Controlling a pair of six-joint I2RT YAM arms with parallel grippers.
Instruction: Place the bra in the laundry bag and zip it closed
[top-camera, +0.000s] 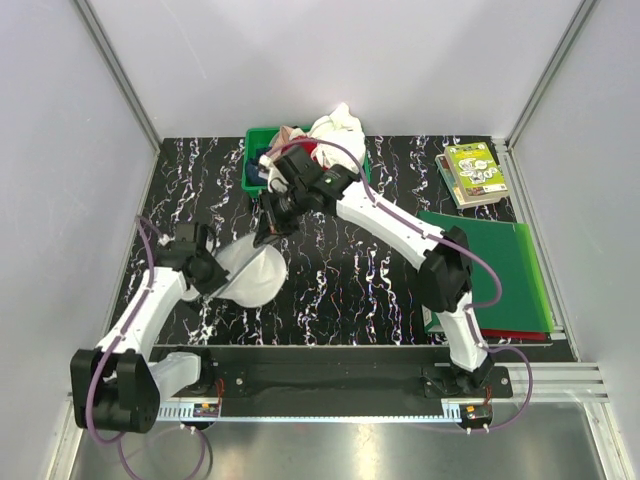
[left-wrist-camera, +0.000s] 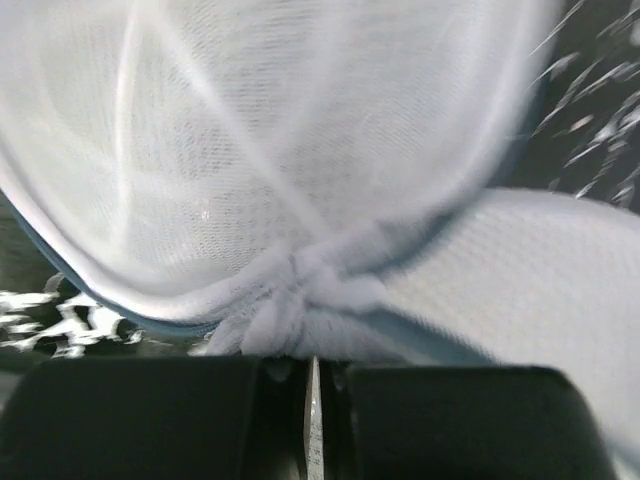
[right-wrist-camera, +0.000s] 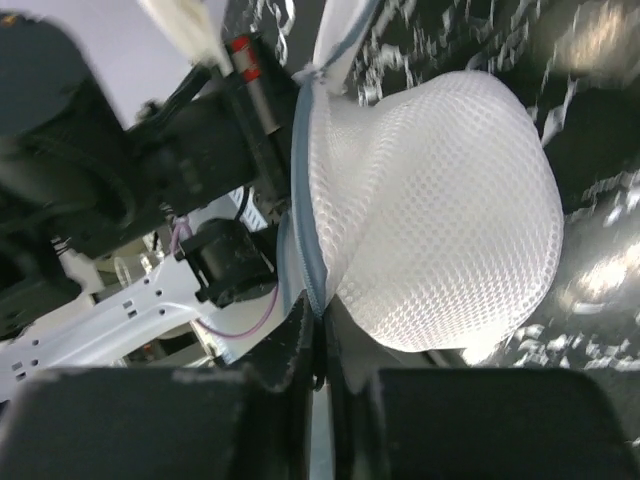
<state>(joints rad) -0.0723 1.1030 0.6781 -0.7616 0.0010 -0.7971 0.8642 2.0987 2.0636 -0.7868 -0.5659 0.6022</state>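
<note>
We find the left pincer (top-camera: 210, 274) pressed together on the laundry bag (top-camera: 255, 278). In its wrist view the two fingers (left-wrist-camera: 150, 420) meet at the bottom edge, and a bunched knot of white mesh (left-wrist-camera: 300, 295) is caught directly ahead of their tips. The right pincer (top-camera: 270, 232) is likewise clamped on the bag. In its wrist view the fingers (right-wrist-camera: 150, 420) close on the grey zip rim (right-wrist-camera: 312, 270), which runs straight out from the tips, and the white mesh dome bulges to the right of them. From above, the bag sits between the two pincers, just to the right of the left one and just on the near side of the right one, over the black marbled tabletop (top-camera: 340, 290). We cannot tell whether it rests on that surface or is lifted clear of it. We cannot pick out the bra in any view, and the mesh does not show what is inside. Just beyond the right pincer stands a green bin (top-camera: 252, 160) holding a red garment (top-camera: 310, 148) and a pale cloth (top-camera: 338, 125) heaped at its far rim. Well to the right of the right pincer lie a book (top-camera: 472, 172) and a stack of green folders (top-camera: 500, 265).
</note>
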